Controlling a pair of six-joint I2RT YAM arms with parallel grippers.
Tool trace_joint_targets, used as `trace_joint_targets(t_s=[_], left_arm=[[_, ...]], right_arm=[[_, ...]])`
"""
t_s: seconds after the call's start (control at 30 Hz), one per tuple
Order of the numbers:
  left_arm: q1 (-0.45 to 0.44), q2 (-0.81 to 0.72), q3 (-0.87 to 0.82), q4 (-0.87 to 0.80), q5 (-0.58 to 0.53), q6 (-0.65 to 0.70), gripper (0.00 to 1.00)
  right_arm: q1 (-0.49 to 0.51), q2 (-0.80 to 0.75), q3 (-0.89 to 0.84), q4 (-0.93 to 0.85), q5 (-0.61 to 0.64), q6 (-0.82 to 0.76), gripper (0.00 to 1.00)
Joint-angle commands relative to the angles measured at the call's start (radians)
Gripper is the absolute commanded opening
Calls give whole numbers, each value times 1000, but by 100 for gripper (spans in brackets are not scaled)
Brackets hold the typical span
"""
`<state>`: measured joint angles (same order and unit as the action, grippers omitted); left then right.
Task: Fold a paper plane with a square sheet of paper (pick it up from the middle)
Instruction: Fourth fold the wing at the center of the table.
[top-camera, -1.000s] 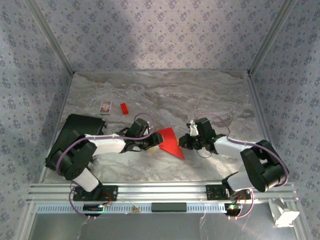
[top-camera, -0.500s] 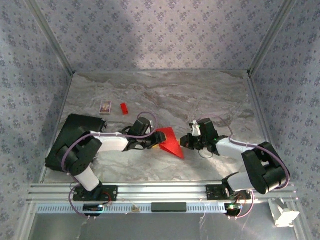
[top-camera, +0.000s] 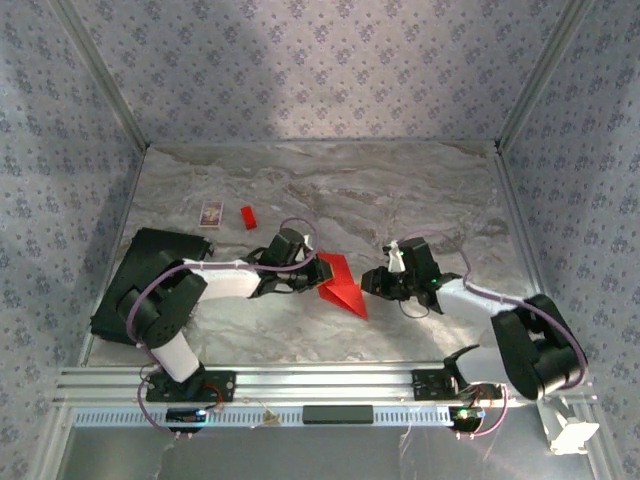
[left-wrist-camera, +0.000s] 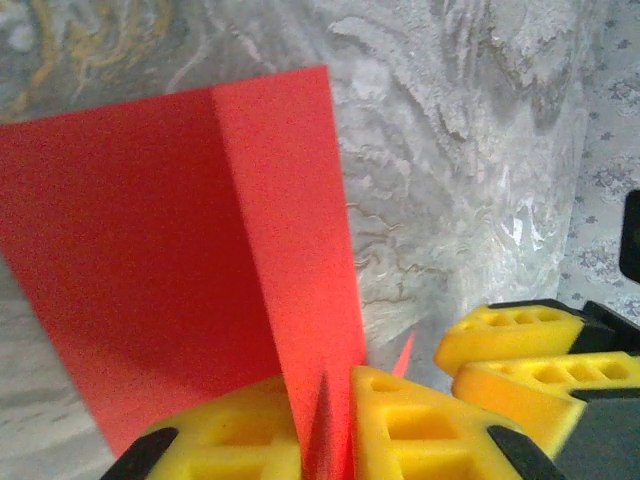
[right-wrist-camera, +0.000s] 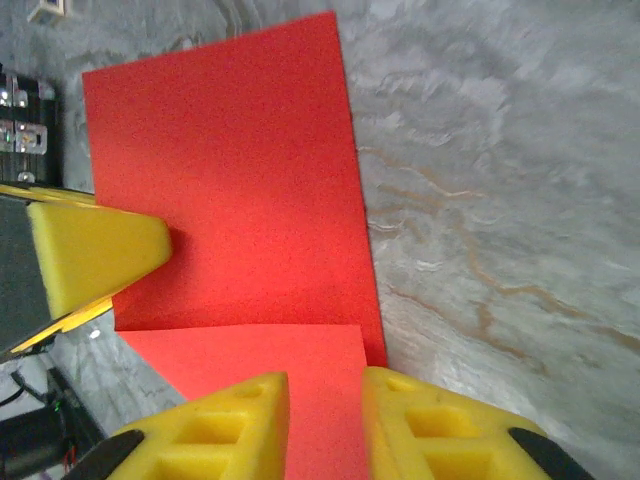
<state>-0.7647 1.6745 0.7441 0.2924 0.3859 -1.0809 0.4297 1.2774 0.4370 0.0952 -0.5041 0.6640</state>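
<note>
The square sheet of paper (top-camera: 341, 286) is bright red, folded along a crease, and lies mid-table between the two arms. My left gripper (top-camera: 311, 283) is at its left edge. In the left wrist view the yellow pads (left-wrist-camera: 420, 420) of the left gripper (left-wrist-camera: 335, 388) are shut on a raised fold of the sheet (left-wrist-camera: 150, 250). My right gripper (top-camera: 373, 285) is at the sheet's right edge. In the right wrist view the right gripper (right-wrist-camera: 325, 388) has its jaws a little apart over a flap of the sheet (right-wrist-camera: 230, 170). The left gripper's finger (right-wrist-camera: 95, 255) rests on the sheet. The paper plane is this folded sheet.
A small patterned card (top-camera: 210, 214) and a tiny red block (top-camera: 248, 216) lie at the back left. A black case (top-camera: 135, 275) sits along the left edge beside the left arm. Patterned walls close in three sides of the marble table (top-camera: 430, 190).
My left gripper has reached onto the sheet and shut on its fold. My right gripper, shut before, has parted its jaws.
</note>
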Motion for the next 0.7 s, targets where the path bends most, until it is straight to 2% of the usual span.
trace_joint_targets(t_s=[0.0,0.13,0.37,0.53,0.67], left_arm=[[8,12,37,-18,24,41,15],[14,34,70,-33,44,52,15],[20,49,97,-47,70,65,16],[27,41,93,-68,63,72,14],[27,45,88,-70,69,74,13]], right_arm=[[-2,-108,-27,-77,93,-25,29],[24,-243,-67,-56,140,-66,36],[181,-374,-142,9,391,-188,58],[356,-358,-160,55,578,-385,59],[452,-314,-130,62,652,-485,59]])
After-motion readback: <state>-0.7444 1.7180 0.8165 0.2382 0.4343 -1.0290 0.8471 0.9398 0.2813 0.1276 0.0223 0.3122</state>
